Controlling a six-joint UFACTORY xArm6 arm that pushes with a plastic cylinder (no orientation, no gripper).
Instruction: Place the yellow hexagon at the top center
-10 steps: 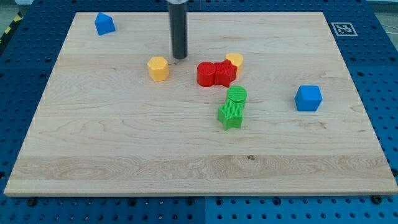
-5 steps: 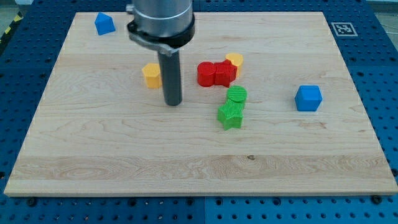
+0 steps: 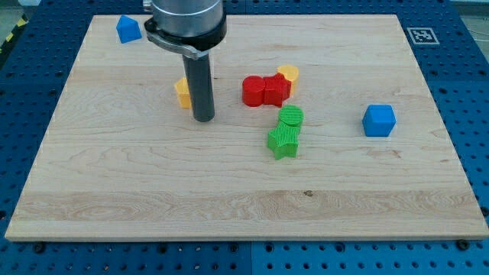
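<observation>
Tip (image 3: pixel 202 119) sits just below the yellow hexagon (image 3: pixel 182 92), left of frame centre, rod hiding half of it. Block is probably light, rigid and slides easily; push its lower face. No fingers to open or close.

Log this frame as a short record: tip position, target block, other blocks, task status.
tip: my tip rests on the board, just below and right of the yellow hexagon
target: yellow hexagon, partly hidden behind the rod, left of centre
other blocks: blue block top left; red blocks with second yellow block; green blocks; blue cube right
status: hexagon not yet at top centre
</observation>
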